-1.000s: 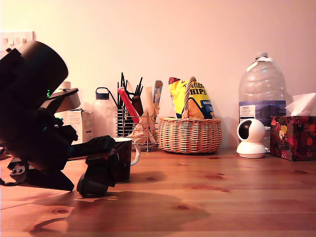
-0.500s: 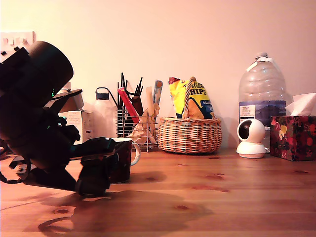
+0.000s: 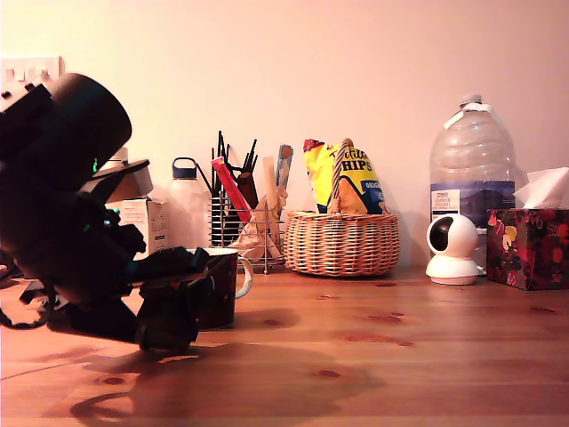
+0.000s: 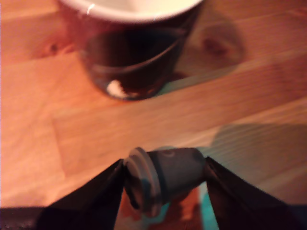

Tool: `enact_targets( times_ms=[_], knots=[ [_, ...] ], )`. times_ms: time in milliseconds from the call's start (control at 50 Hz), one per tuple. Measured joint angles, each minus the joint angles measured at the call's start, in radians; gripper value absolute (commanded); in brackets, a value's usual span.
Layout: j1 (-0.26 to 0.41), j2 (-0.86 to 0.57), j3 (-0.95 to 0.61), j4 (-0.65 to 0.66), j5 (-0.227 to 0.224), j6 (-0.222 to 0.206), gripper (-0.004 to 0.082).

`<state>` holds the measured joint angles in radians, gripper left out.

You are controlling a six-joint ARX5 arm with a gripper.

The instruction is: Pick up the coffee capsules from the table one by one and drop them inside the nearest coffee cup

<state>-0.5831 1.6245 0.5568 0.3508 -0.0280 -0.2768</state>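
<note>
One capsule (image 4: 165, 178) is all the pictures show, and it sits between the two fingers of the gripper (image 4: 163, 184), lying on its side with its paler rim toward one finger and its narrow end toward the other. In the wrist view both fingers appear to press against it, one at each end, so I judge the gripper closed on the capsule; whether the capsule has left the table (image 4: 43, 120) cannot be told from this blurred view.

In the exterior view the gripper (image 3: 164, 331) hangs low, just above the wood, directly in front of the cup (image 3: 220, 286) at the view's left; the capsule itself is hidden there behind the dark arm. The cup (image 4: 134, 52) stands close ahead of the fingers in the wrist view, its white inside just showing at the rim. What lies inside it cannot be seen, so I cannot say whether any capsule has gone in.

By my reading the pick is done or nearly done, and the lift, the short carry over the rim and the drop are left. No other capsule shows on the table (image 3: 400, 356) in either view, so this may be the last one, though the arm hides part of the surface.
</note>
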Motion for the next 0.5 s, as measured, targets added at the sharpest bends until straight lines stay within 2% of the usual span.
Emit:
enact_targets(
  times_ms=[160, 180, 220, 240, 300, 500],
  knots=[
    [0.000, -0.077, 0.000, -0.060, 0.001, 0.032, 0.0406],
    [0.000, -0.088, 0.000, -0.067, 0.001, 0.049, 0.0406],
    [0.000, -0.105, 0.000, -0.081, 0.001, 0.050, 0.0406],
    [0.000, -0.114, 0.000, -0.089, 0.001, 0.070, 0.0406],
    [0.000, -0.142, 0.000, -0.108, 0.001, 0.085, 0.0406],
    [0.000, -0.225, 0.000, -0.143, 0.001, 0.097, 0.0406]
  ],
)
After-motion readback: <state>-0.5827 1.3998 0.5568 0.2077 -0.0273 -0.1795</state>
